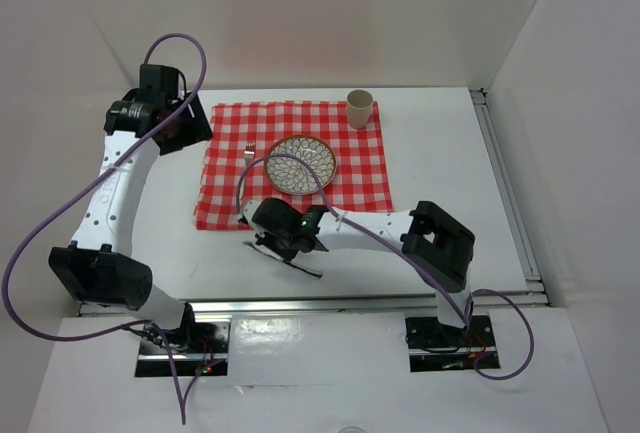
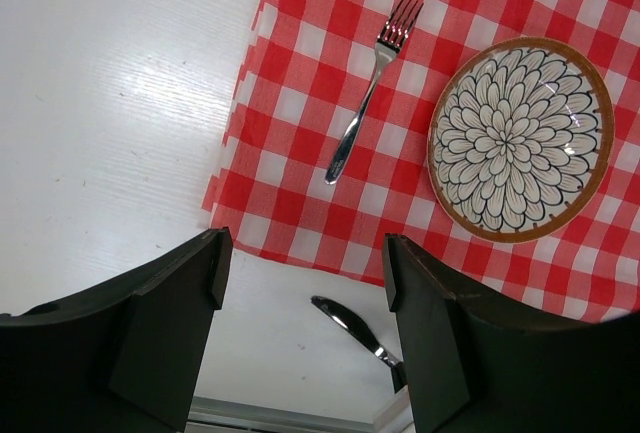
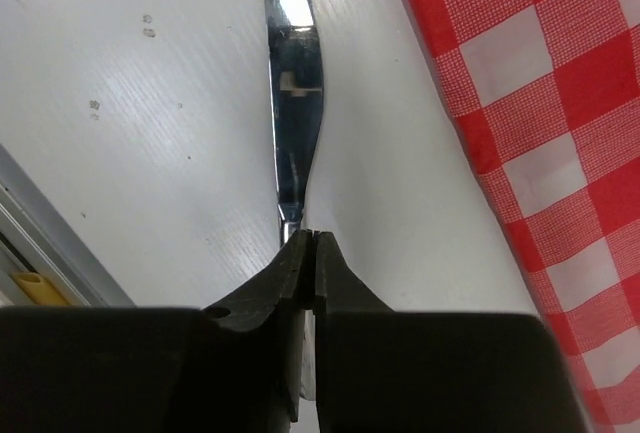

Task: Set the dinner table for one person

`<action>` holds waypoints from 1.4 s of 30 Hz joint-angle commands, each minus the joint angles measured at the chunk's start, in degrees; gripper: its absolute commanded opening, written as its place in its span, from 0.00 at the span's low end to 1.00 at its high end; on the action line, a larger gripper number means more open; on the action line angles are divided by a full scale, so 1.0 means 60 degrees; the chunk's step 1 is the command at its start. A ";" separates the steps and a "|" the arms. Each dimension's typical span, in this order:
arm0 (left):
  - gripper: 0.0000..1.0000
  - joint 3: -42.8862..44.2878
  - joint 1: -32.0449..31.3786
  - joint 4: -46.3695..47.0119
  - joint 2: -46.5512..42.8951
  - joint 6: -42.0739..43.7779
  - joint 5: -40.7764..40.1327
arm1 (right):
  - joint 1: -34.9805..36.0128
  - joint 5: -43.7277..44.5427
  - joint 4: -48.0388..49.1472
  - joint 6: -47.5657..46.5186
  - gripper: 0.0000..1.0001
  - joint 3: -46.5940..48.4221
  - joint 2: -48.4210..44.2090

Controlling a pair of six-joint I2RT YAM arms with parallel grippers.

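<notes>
The white dinner table [image 1: 440,163] carries a red-and-white checked cloth [image 1: 225,193]. On the cloth lie a flower-patterned plate [image 1: 301,164] and, left of it, a fork [image 1: 249,148]; both also show in the left wrist view, the plate [image 2: 520,138] and the fork [image 2: 365,103]. My right gripper [image 3: 312,243] is shut just above the handle of a knife [image 3: 293,103], low over the bare table just off the cloth's near edge [image 1: 290,262]. My left gripper [image 2: 300,273] is open and empty, high over the cloth's far left corner [image 1: 192,125].
A beige cup [image 1: 360,109] stands upright at the cloth's far right corner. White walls enclose the table on the left, back and right. A metal rail [image 1: 350,303] runs along the near edge.
</notes>
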 commanded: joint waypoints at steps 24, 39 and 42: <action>0.79 -0.0333 0.0046 0.0271 -0.0537 -0.0071 -0.0011 | -0.0084 -0.0733 -0.0711 0.0461 0.52 0.0380 0.1089; 0.79 -0.0421 0.0046 0.0271 -0.0537 -0.0071 -0.0186 | -0.0084 -0.0398 -0.0711 0.0244 0.00 0.0101 0.0476; 0.79 -0.0421 0.0046 0.0358 -0.0624 -0.0071 -0.0186 | -0.0084 0.0114 -0.0623 0.0112 0.00 0.0101 -0.0095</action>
